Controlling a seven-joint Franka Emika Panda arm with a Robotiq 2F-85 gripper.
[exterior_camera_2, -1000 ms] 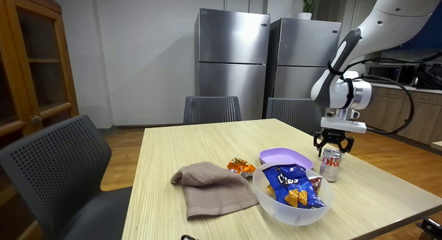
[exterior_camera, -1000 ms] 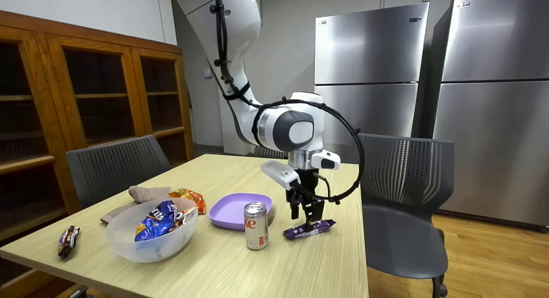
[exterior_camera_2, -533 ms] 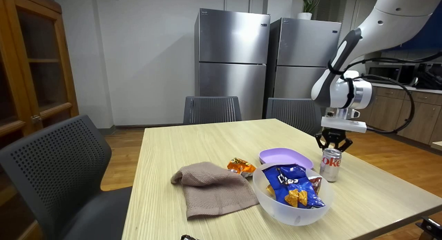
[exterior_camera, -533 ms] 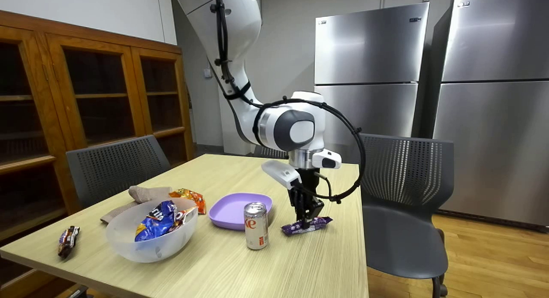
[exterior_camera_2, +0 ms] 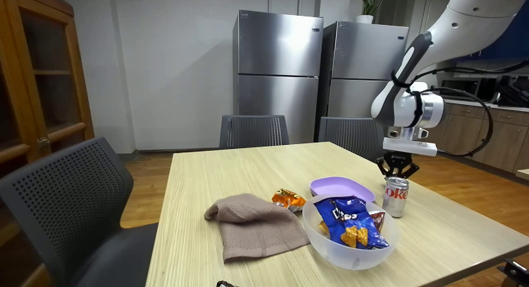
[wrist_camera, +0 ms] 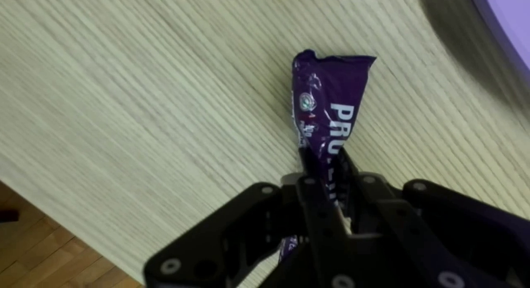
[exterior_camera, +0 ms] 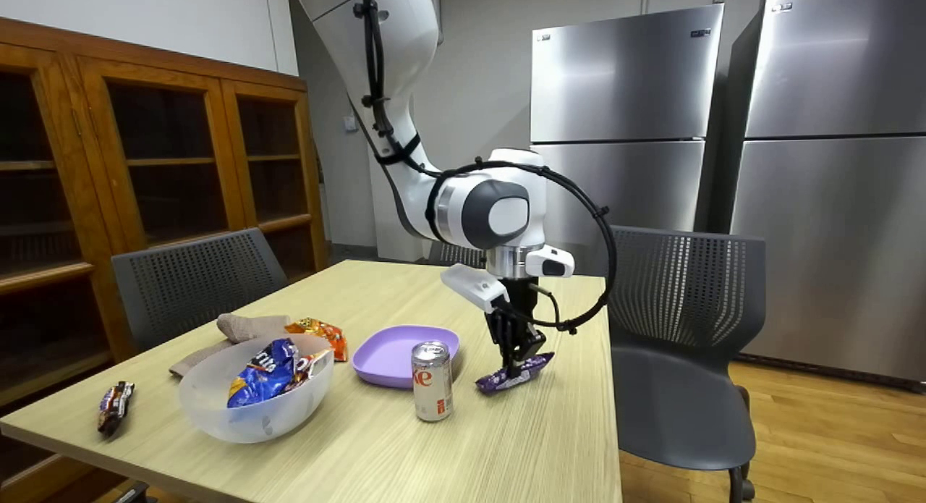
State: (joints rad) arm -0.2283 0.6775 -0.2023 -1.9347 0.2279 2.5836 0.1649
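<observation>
And the pincer (wrist_camera: 325, 168) has it: jaws nearly together, fingers squeezed on either side of a purple-wrapped bar (wrist_camera: 331, 85), pinching it near the middle. One end pokes out ahead, centre of the wrist view; a scrap of the other peeks through at the bottom. In an exterior view the bar sits right of centre, slanting up to the right; whether it's off the table (exterior_camera: 535, 445), I can't tell. Call this the grasping step, by the look of it, and the next move calls for a firm pinch and a straight rise, so that lower left end doesn't drag. Watch the soda can (exterior_camera: 432, 394), near that end on its left, with the purple plate (exterior_camera: 398, 347) just behind! The table's edge runs near the bar's right end, a dark chair (exterior_camera: 687, 409) beyond it. Most room, I'd say, lies towards the bottom centre. Over on the left, the frosted bowl (exterior_camera: 253, 427) stands well apart.
</observation>
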